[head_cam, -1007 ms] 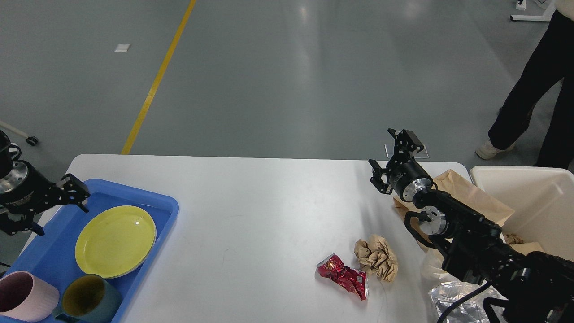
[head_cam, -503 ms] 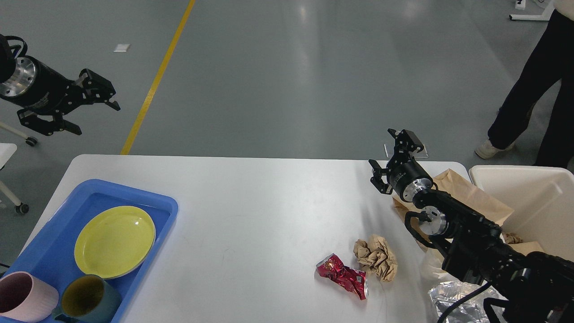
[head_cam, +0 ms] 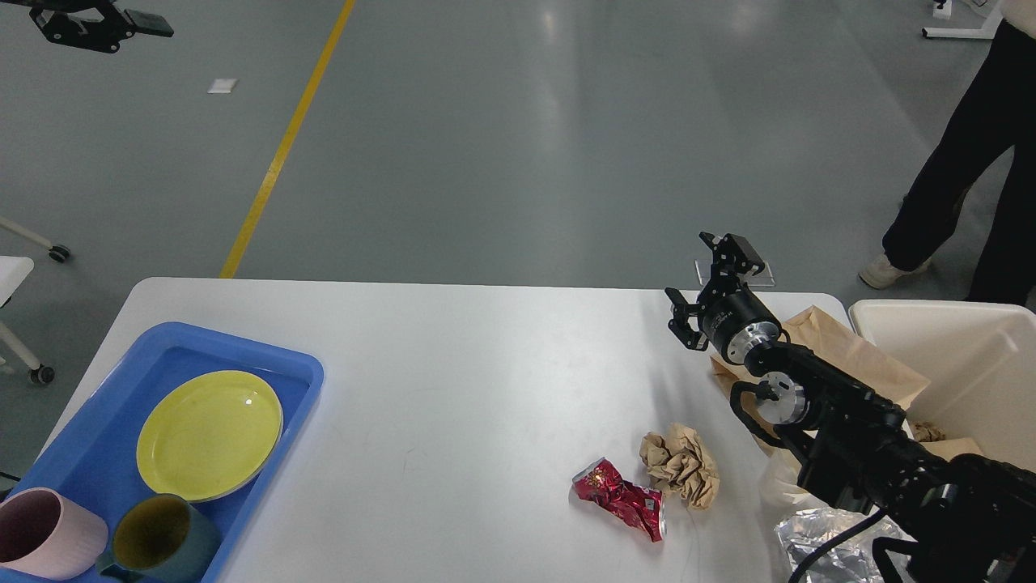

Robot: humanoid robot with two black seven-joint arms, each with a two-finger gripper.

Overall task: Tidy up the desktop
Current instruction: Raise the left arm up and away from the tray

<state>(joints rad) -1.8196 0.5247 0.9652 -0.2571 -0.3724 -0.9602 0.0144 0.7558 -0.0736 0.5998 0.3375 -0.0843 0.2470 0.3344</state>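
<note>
A: Where is the desktop (head_cam: 453,380) and what lies on it?

B: It is the wide white surface that fills the near half of the view. On its near left part sits a blue tray (head_cam: 279,368). In the tray there is a yellow plate (head_cam: 209,435), and nearer to the camera a pink cup (head_cam: 48,534) and a dark teal cup (head_cam: 162,536) — the two cups stand side by side.

A: And on the right side?

B: A crushed red can (head_cam: 622,498) lies beside a crumpled brown paper ball (head_cam: 680,465); they look touching or almost touching. Further right there is a brown paper bag (head_cam: 842,348), and beside the table a cream bin (head_cam: 963,364). Crumpled silver foil (head_cam: 825,542) lies at the near right corner.

A: What about the claws?

B: The right gripper (head_cam: 702,283) hangs over the far right part of the desktop, its fingers spread wide and holding nothing. The left gripper (head_cam: 121,24) is high at the far left corner of the view, above the floor — only a part shows, so I cannot tell whether it is wide or narrow.

A: Anything else?

B: A person in dark trousers (head_cam: 963,154) stands at the far right.
</note>
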